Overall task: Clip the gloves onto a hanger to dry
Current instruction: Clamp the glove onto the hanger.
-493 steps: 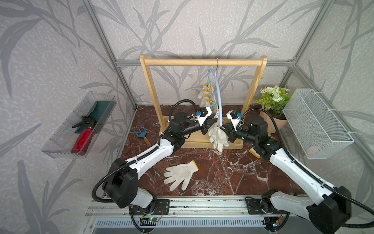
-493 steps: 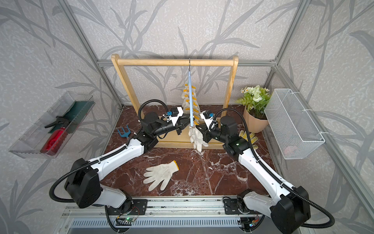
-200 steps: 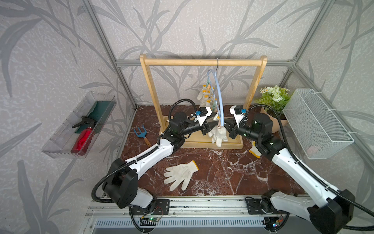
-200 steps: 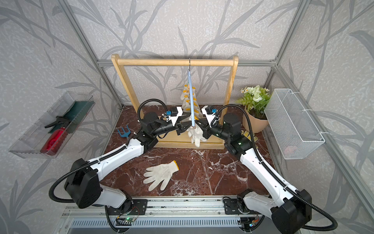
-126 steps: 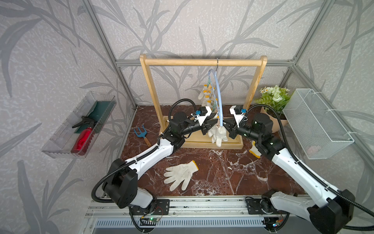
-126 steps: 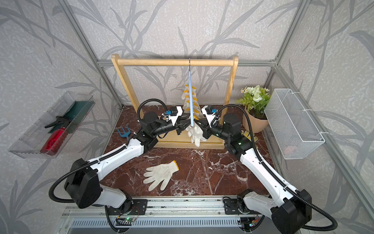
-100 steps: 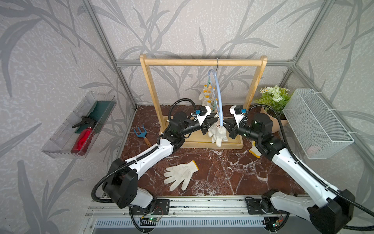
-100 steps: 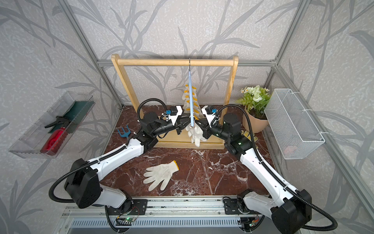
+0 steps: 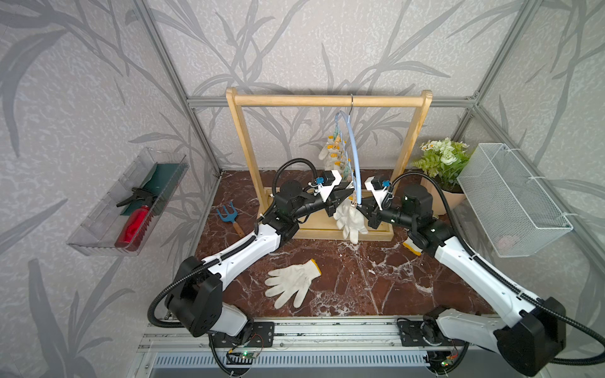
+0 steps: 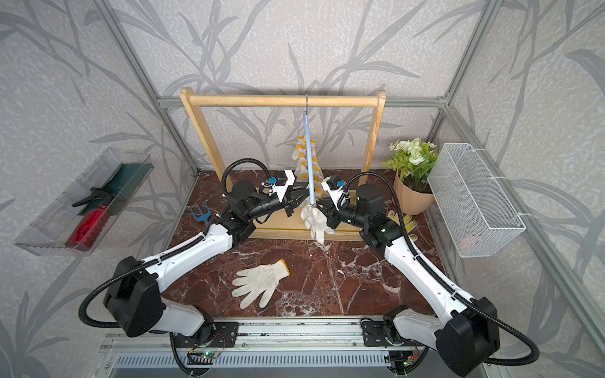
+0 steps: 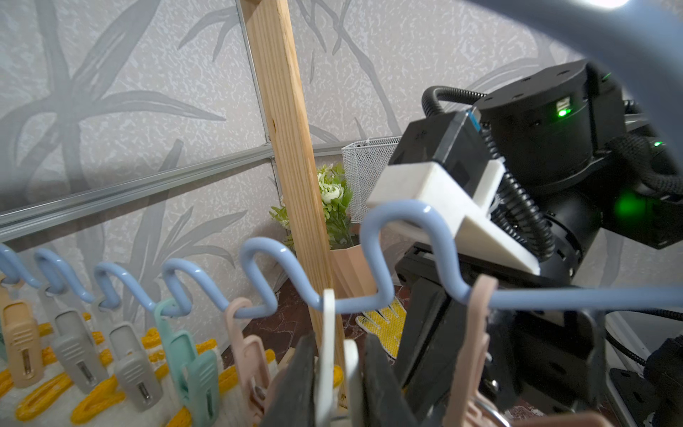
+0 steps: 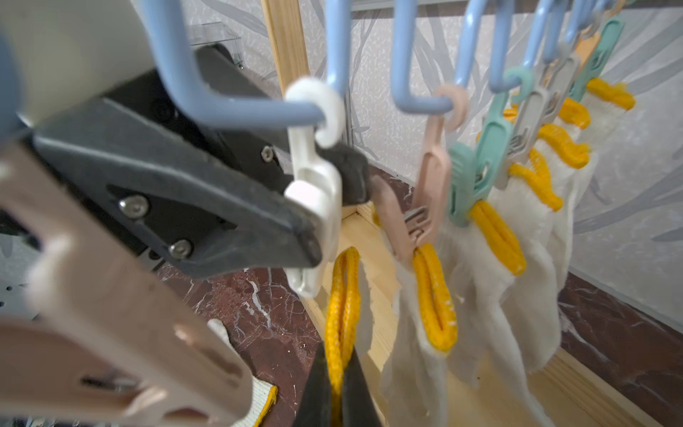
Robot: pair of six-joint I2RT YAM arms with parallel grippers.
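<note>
Left gripper (image 12: pixel 327 210), left of centre in the right wrist view: clenched on the upper half of a white clip (image 12: pixel 314 192), one black finger on each side. Hung by its ring from the light-blue hanger (image 12: pixel 258 111). Impossible to tell whether the clip's mouth stands parted, with its lower end blurred and partly behind a finger.

Right gripper (image 12: pixel 338 399), bottom centre of that view: pinched tight on the yellow cuff of the held glove (image 12: pixel 342 295), finger bases cut off by the bottom edge. Cuff upright just below the white clip, touching or apart not clear.

Near the centre of both top views: held glove (image 9: pixel 350 219) dangling fingers-down between the two grippers at the hanger's low end, both grips too small to read there.

Lower left of the right wrist view: filled by a large out-of-focus pink clip (image 12: pixel 111 314).

Upper right of that view: clipped gloves (image 12: pixel 517 258) pegged by their yellow cuffs, overlapping, number unclear.

Top centre of a top view: hanger hook over the bar of the wooden rack (image 9: pixel 327 100).

Lower centre: loose glove (image 9: pixel 289 281) flat on the marble, well apart from both grippers.

Right of centre: yellow patterned glove (image 10: pixel 401 221), partly hidden behind the right arm.
</note>
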